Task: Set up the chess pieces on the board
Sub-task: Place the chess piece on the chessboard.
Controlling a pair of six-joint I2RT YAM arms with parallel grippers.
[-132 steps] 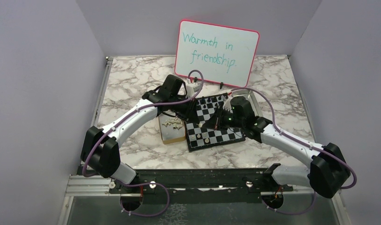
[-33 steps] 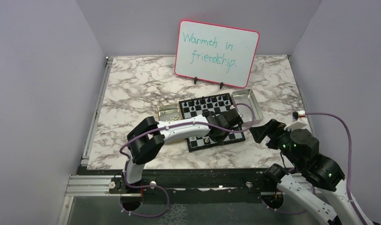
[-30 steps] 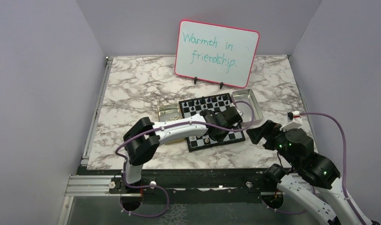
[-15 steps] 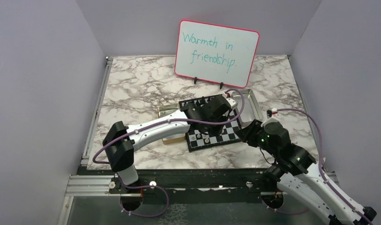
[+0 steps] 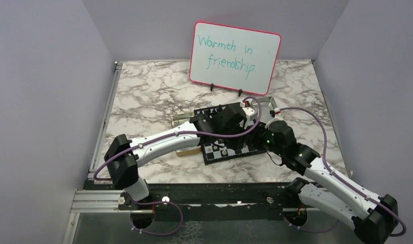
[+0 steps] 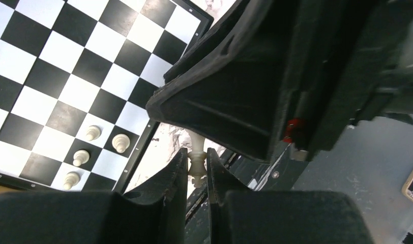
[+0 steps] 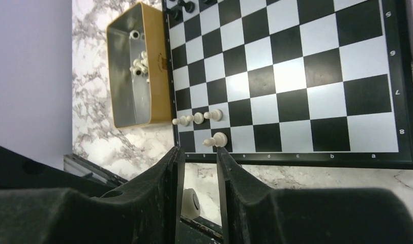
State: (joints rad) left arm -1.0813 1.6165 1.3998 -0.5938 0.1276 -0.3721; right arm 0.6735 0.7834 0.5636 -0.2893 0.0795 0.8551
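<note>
1. The left gripper [image 6: 196,151] is pinched on a small cream piece [image 6: 197,163], held between its fingertips; a black bulk [image 6: 255,86] crowds in just beyond those tips.
2. The board [image 6: 52,51] lies ahead and to the left of the left fingers; four cream chessmen [image 6: 120,143] stand near the board's corner closest to the fingers.
3. The right gripper [image 7: 197,150] has its fingers narrowly parted; a pale round shape [image 7: 190,203] shows in the gap, against one finger; whether they touch it I cannot tell.
4. Beyond the right fingertips lies the board, with black chessmen [image 7: 183,5] at its far-left corner; a tan box [image 7: 163,76] sits ahead to the left, just beside the board, holding more cream ones.
</note>
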